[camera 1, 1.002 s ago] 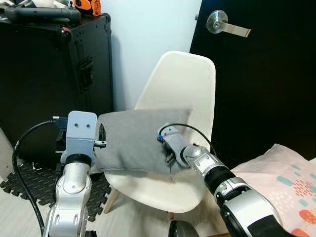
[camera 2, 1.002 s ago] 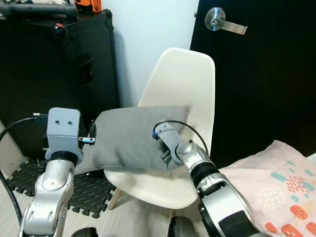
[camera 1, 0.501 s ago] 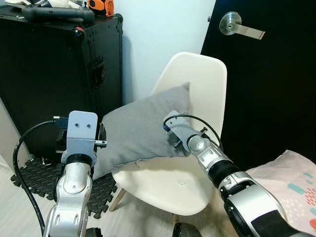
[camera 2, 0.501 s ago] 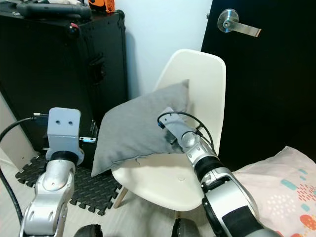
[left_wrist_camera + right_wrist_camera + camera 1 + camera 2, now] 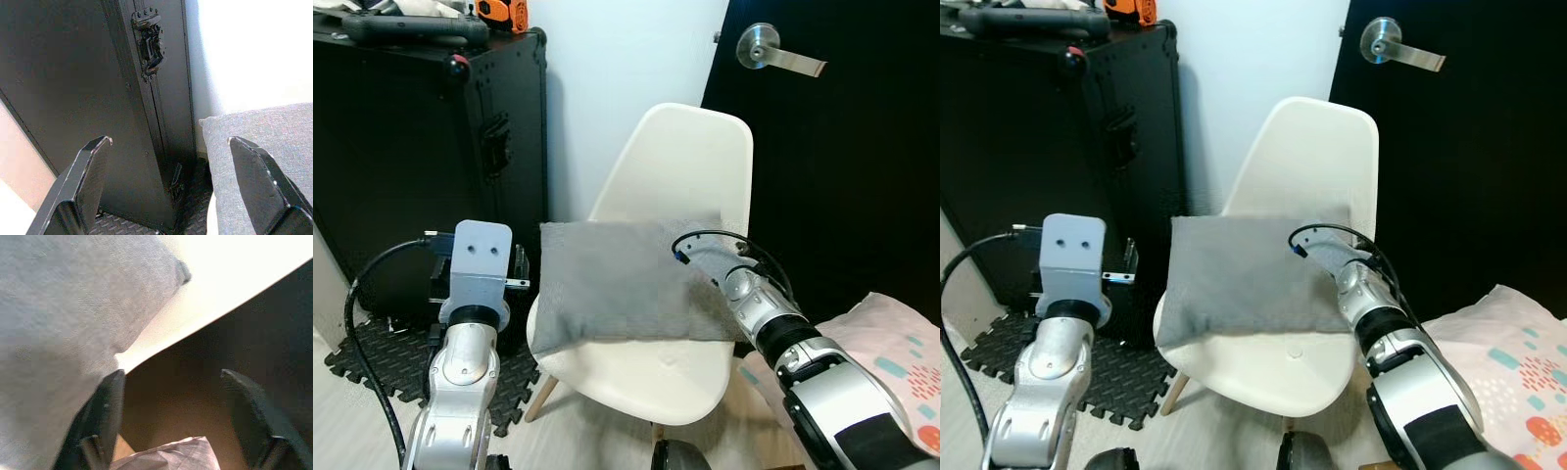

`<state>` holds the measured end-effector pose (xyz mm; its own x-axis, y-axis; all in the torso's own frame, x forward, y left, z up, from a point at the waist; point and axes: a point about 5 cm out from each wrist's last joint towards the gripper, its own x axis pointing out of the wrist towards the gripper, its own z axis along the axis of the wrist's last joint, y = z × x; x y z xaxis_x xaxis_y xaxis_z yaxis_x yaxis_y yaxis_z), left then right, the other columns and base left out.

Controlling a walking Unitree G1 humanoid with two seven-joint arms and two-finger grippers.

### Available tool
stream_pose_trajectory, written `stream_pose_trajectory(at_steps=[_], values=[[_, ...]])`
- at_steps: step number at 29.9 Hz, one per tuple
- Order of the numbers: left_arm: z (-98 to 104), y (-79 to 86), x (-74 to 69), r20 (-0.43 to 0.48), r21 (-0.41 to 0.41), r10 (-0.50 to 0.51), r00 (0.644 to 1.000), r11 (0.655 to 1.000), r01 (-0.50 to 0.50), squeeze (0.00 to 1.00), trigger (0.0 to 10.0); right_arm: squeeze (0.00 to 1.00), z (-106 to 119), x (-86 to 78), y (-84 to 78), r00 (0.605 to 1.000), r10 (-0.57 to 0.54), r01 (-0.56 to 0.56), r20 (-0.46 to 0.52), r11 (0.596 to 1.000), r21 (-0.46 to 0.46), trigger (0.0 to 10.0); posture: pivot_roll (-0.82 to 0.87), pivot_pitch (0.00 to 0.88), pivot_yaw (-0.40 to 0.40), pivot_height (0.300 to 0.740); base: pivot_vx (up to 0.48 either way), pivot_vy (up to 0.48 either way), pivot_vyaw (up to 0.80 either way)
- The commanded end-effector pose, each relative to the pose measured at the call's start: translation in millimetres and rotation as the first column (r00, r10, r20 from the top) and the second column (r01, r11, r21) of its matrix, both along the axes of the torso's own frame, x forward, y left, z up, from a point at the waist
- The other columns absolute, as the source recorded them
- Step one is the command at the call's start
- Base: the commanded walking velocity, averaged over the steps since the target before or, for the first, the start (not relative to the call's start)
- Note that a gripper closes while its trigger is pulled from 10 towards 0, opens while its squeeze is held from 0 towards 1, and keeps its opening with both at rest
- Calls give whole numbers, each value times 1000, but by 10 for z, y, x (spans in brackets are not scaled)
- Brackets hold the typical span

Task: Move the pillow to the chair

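The grey pillow (image 5: 622,282) lies flat across the seat of the white chair (image 5: 690,162), its long side running from nine o'clock to three o'clock, its far edge near the chair's back and its near left corner hanging a little past the seat's rim at about eight o'clock. Judging by how it lies, the placing step is all but finished and what is in hand is the release. The right gripper (image 5: 171,396) sits at the pillow's three o'clock end, beside the seat's right edge; in the right wrist view its two black fingers (image 5: 105,416) stand wide apart with nothing between them, the pillow's corner lying just beside one of them and not pinched. The left gripper (image 5: 166,186) hangs off the pillow's nine o'clock side, spread wide and empty, with the black flight case (image 5: 421,166) beyond it (the case's latch shows plainly between the fingers) and the pillow's left corner just inside one fingertip. The next move probably calls for drawing both arms back and away without snagging the fabric, the right arm most of all, since its cable and wrist are close over the pillow's edge. A nudge toward twelve o'clock might seat the overhanging corner better. A patterned pink cushion (image 5: 891,362) lies at four o'clock, close beside the chair.
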<state>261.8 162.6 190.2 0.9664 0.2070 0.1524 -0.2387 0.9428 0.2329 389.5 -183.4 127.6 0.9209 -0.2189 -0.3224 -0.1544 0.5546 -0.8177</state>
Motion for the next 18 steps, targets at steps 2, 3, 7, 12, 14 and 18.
stream_pose_trajectory(at_steps=[2, 3, 7, 12, 14, 18], values=[[-31, -9, 29, -15, -11, -8, 1000, 1000, 8, 0, 10000, 1000, 72, 10, -157, 998, -52, 53, 33, 998, -24, 10000, 71, 0, -126, 501, 0, 0, 0], [-31, -9, 29, -15, -11, -8, 1000, 1000, 8, 0, 10000, 1000, 72, 10, -157, 998, -52, 53, 33, 998, -24, 10000, 71, 0, -126, 501, 0, 0, 0], [-36, -10, 33, -17, -11, -11, 1000, 1000, 11, 0, 10000, 1000, 135, 20, -248, 995, -72, 74, 64, 997, -28, 10000, 68, 0, -123, 501, 0, 0, 0], [-72, -33, 31, -26, -8, -47, 999, 999, 47, 0, 10000, 0, 241, 25, 140, 982, 123, -188, 143, 715, 674, 10000, 37, 0, -121, 506, 0, 0, 0], [-86, -26, 22, -30, -7, -50, 998, 999, 50, 0, 10000, 0, 278, -5, 199, 969, 157, -245, 188, 615, 750, 10000, 37, 0, -121, 511, 0, 0, 0], [-170, 30, -38, -58, -7, -41, 997, 999, 40, 0, 10000, 0, 304, -162, 308, 936, 194, -347, 292, 387, 854, 10000, 10, 0, -130, 526, 0, 0, 0]])
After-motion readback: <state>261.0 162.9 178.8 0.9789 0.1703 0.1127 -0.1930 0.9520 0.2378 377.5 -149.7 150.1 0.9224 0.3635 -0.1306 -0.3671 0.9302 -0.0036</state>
